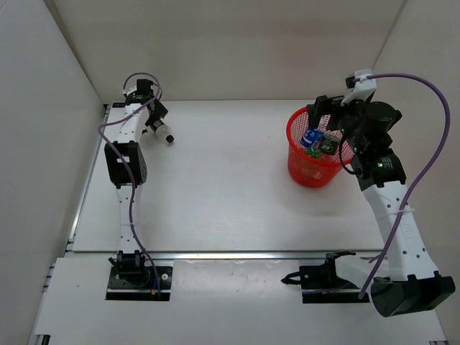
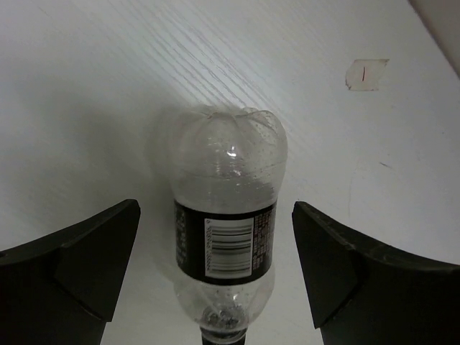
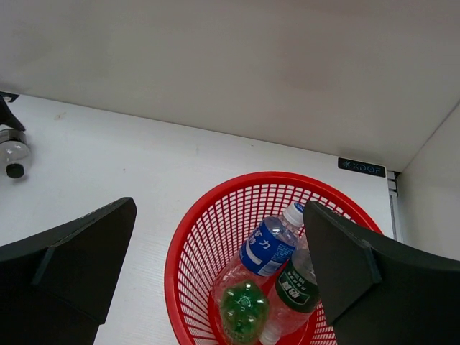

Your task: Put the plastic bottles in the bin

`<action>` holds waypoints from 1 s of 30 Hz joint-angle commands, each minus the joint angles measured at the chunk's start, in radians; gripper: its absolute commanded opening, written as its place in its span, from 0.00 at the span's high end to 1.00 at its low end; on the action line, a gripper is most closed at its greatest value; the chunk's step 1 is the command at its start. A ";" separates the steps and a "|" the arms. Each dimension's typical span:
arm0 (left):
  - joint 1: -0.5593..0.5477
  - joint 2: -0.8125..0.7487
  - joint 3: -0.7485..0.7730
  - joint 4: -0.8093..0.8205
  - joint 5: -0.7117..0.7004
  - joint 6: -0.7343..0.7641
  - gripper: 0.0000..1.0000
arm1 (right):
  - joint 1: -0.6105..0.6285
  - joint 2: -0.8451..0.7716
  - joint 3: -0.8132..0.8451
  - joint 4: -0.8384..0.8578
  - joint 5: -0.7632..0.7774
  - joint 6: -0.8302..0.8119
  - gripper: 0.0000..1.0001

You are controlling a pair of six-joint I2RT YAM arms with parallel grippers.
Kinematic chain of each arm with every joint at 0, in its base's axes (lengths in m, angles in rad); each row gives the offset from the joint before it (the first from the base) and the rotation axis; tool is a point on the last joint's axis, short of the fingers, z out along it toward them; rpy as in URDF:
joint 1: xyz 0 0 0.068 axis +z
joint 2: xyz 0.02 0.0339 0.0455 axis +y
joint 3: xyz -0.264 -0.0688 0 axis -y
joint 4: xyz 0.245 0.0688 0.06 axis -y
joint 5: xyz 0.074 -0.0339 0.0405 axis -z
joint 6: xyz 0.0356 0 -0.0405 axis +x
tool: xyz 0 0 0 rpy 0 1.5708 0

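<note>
A clear bottle with a black label and black cap lies on the white table at the far left. My left gripper is open with one finger on either side of it, not touching; in the top view the left gripper is at the bottle. The red mesh bin stands at the far right. In it lie the blue-label bottle, the green bottle and the dark-green-label bottle. My right gripper is open and empty above the bin, as the top view of the right gripper also shows.
White enclosure walls stand close behind and on both sides of the table. A metal rail runs along the left edge. A small tape mark sits on the table beyond the bottle. The black-cap bottle also shows far left in the right wrist view.
</note>
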 commanded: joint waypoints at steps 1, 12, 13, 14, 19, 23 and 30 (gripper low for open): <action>-0.018 0.030 0.078 -0.028 0.047 -0.015 0.02 | -0.003 0.014 0.046 0.041 -0.005 -0.015 0.01; -0.108 -0.046 0.089 -0.101 0.062 0.098 0.58 | -0.014 0.034 -0.020 0.010 -0.135 0.067 0.01; -0.133 -0.103 0.074 -0.095 0.073 0.138 0.59 | -0.009 0.035 -0.029 0.012 -0.163 0.095 0.00; -0.150 -0.140 0.022 -0.080 0.099 0.174 0.59 | -0.001 0.043 -0.049 0.012 -0.212 0.127 0.01; -0.343 -0.627 -0.517 0.249 0.192 0.238 0.60 | 0.063 0.095 -0.113 0.077 -0.436 0.253 0.01; -0.443 -1.004 -1.013 0.679 0.343 0.123 0.60 | 0.141 0.097 -0.189 0.177 -0.525 0.351 0.01; -0.595 -1.251 -1.357 0.963 0.266 -0.030 0.74 | 0.274 0.028 -0.326 0.397 -0.571 0.513 0.01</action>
